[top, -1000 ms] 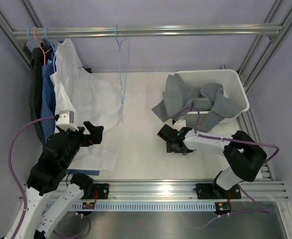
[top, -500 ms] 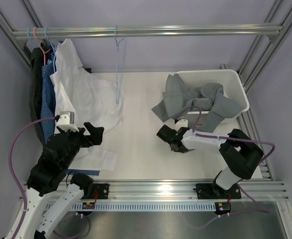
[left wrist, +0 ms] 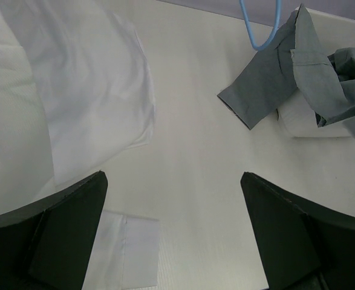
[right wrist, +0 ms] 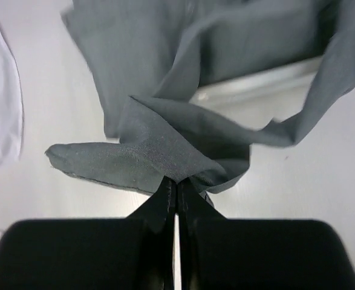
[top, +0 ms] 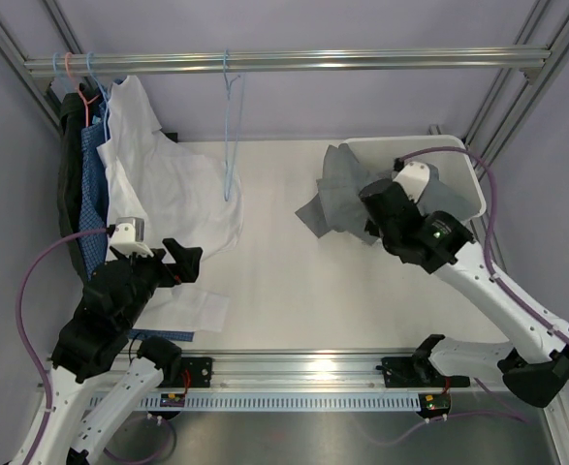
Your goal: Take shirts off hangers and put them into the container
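Observation:
The grey shirt (top: 334,194) lies half in the white container (top: 461,155), with one part trailing over its left rim onto the table. My right gripper (top: 371,218) hangs over that rim. In the right wrist view it (right wrist: 177,181) is shut on a bunched fold of the grey shirt (right wrist: 159,151), lifted above the table. My left gripper (top: 174,258) stands open and empty near the hem of the white shirt (top: 163,184), and its fingers (left wrist: 62,229) frame bare table. An empty light blue hanger (top: 230,136) hangs mid-rail.
The white, blue checked (top: 92,194) and dark (top: 69,184) shirts hang at the left end of the aluminium rail (top: 362,60), beside a pinkish-orange hanger (top: 70,70). A white sleeve (top: 192,308) lies on the table by my left arm. Frame posts line both sides.
My right gripper has shut on a fold of the grey shirt and risen from the table towards the container. The empty hanger has swung slightly. The left arm has not moved.

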Robot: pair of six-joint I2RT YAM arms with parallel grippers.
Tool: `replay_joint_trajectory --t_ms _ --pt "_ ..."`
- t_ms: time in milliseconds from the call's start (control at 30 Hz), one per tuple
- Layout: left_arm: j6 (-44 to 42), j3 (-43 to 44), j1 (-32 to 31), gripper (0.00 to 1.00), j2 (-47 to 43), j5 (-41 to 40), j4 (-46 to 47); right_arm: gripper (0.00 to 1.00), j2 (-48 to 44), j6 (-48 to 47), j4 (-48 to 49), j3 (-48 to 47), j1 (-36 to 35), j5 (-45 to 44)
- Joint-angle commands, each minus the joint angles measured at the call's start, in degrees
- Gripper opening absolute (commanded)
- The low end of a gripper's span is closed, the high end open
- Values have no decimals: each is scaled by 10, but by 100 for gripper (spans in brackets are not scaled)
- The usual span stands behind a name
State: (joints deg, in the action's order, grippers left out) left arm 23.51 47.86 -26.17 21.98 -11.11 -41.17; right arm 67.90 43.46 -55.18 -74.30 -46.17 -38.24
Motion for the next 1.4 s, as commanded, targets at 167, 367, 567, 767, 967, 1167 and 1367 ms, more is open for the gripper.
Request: replay_joint_trajectory --t_ms 167,367,567,767,967,1167,1367 --pt "-10 26 2 99 0 2 -9 0 26 -237 162 -78 201 -5" --pt "-6 32 2 99 -10 -7 -24 0 138 -242 260 -102 321 105" --pt "5 28 1 99 -17 -6 -34 0 281 -239 229 -157 362 163" --pt "15 19 2 99 -17 4 -37 22 331 -255 148 -228 365 211" --pt "13 18 2 99 -16 0 -30 64 275 -333 106 -275 313 232" --pt "9 20 2 99 -4 4 -21 82 254 -417 85 -270 191 208" --pt "8 21 2 99 3 7 -16 92 299 -429 73 -253 103 112"
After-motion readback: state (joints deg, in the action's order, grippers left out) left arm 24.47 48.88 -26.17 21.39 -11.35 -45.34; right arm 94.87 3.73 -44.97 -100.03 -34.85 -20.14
